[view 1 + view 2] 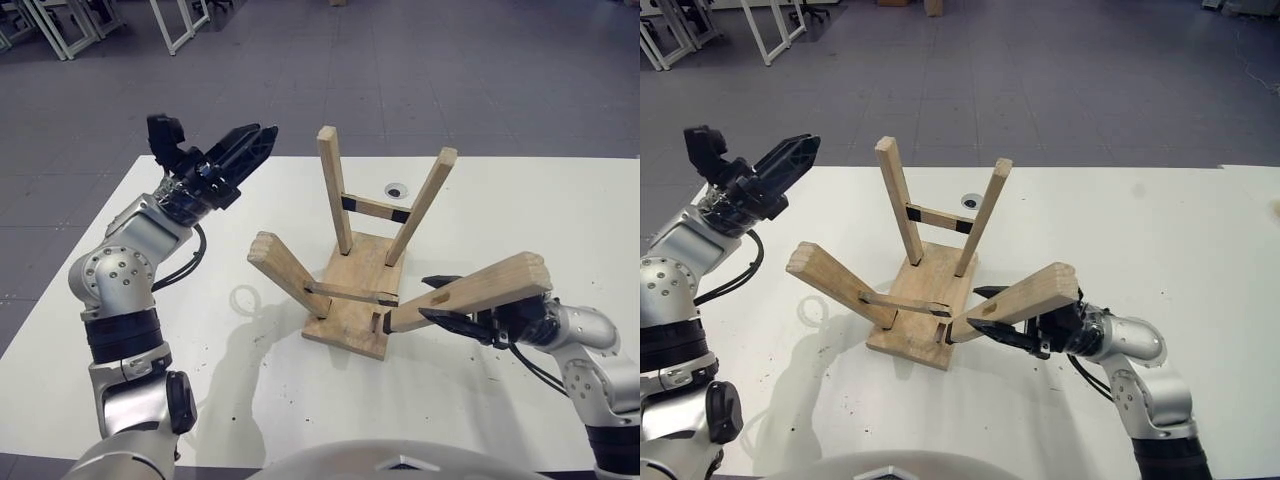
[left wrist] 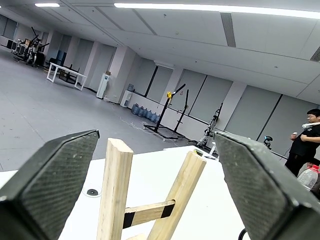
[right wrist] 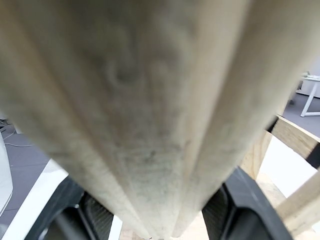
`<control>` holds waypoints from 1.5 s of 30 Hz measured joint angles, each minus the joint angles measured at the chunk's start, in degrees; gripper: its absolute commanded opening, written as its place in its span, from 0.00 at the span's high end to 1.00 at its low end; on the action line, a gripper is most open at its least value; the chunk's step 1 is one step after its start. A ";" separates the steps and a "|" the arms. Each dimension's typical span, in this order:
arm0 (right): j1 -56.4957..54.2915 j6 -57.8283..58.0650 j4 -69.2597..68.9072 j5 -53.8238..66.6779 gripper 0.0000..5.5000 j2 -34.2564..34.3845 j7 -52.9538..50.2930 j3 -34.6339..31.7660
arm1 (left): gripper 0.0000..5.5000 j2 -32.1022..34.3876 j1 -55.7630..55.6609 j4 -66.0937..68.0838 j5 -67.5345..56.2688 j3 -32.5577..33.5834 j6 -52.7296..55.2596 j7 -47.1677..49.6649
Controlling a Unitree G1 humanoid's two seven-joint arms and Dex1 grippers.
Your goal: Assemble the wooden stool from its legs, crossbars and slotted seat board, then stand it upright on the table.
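While the stool (image 1: 352,262) lies upside down: its seat board (image 1: 342,325) rests flat near the middle of the desk (image 1: 520,200), and the far legs (image 1: 335,190) stand in it, tied by the far crossbar (image 1: 375,208).
Near pair: the near left leg (image 1: 285,268) and the near right leg (image 1: 490,283) splay outward, the near crossbar (image 1: 350,293) joined only to the left one. They appear not fully seated.
Right end effector (image 1: 432,298): clamped on the near right leg, close to the board.
Left end effector (image 1: 262,135): fingers apart, empty, raised over the desk's left side, well apart from the stool.
Risk, loose side: swinging the right leg upright alone would likely knock the crossbar out of its joint or topple the near left leg.
Risk, board: with nothing pinning it, the board may slide or tip and jolt the far legs.
Risk, grip: the long leg could twist between the pads.
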 measured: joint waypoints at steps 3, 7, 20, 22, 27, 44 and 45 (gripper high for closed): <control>0.00 -1.61 0.71 -1.62 0.63 1.34 -0.78 1.24 | 0.22 -0.01 0.48 0.00 0.01 -0.08 0.00 0.10; 0.11 -4.37 2.86 -4.12 0.63 3.03 -1.24 3.24 | 0.22 -0.02 0.47 0.00 0.02 -0.58 0.00 0.08; -1.22 -1.92 -1.51 -10.51 0.63 -0.18 -8.08 7.47 | 0.22 -0.06 0.57 -0.87 0.11 -1.08 -0.07 1.45; -2.37 1.22 -3.80 -12.26 0.63 -2.28 -9.96 8.12 | 0.22 -0.42 0.73 -1.74 0.10 -1.07 -0.09 2.13; -3.31 4.76 -6.59 -14.96 0.63 -4.49 -13.78 10.60 | 0.22 -1.31 1.99 -2.98 0.04 -0.99 -0.26 3.68; -9.63 5.35 2.51 -12.48 0.63 -3.57 -14.68 10.89 | 0.22 2.71 2.48 -10.89 -4.63 0.36 3.21 5.99; -9.89 5.34 2.92 -12.49 0.63 -3.45 -14.70 10.90 | 0.22 3.13 1.60 -12.62 -5.24 0.38 3.49 7.38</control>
